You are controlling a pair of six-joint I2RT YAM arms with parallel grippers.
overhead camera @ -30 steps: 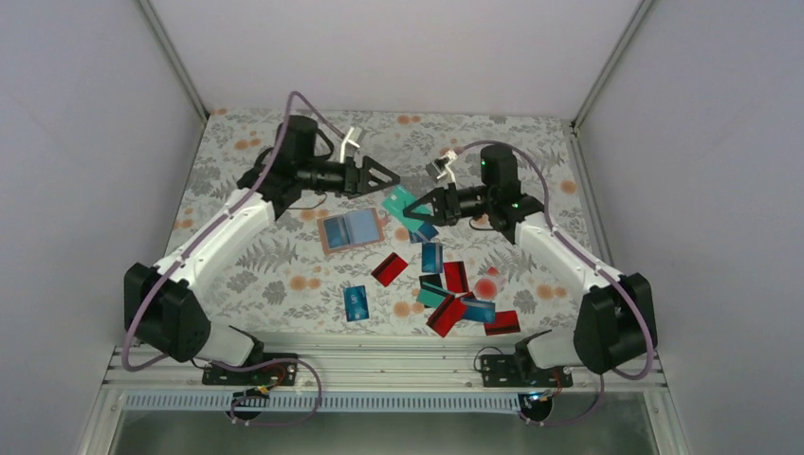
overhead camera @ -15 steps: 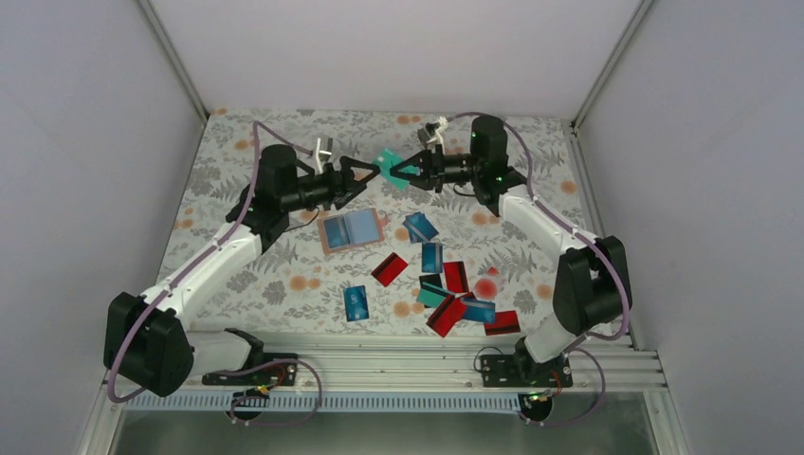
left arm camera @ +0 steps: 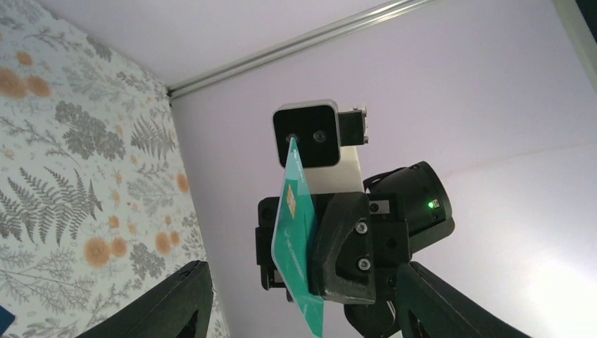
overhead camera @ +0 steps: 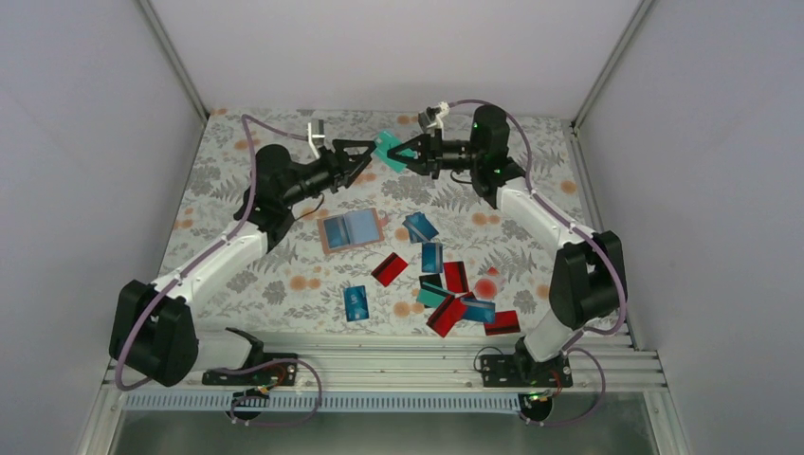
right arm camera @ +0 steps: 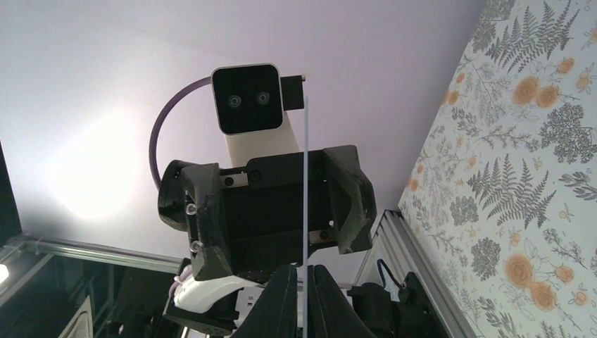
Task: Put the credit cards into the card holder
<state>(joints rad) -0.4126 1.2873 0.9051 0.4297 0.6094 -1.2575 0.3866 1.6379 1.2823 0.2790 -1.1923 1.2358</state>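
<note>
Teal card [overhead camera: 386, 150] aloft over floral table [overhead camera: 284, 275]

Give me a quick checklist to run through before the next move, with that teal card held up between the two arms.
1. Right end effector shut on the teal card: ok.
2. Card lined up between the left end effector fingers: ok, in the left wrist view.
3. Card deep enough between those fingers: cannot tell.
4. Left end effector closed on the card: not ok, jaws apart.
5. Card holder lying open on the table: ok.
6. Free slot in the holder: cannot tell.
</note>
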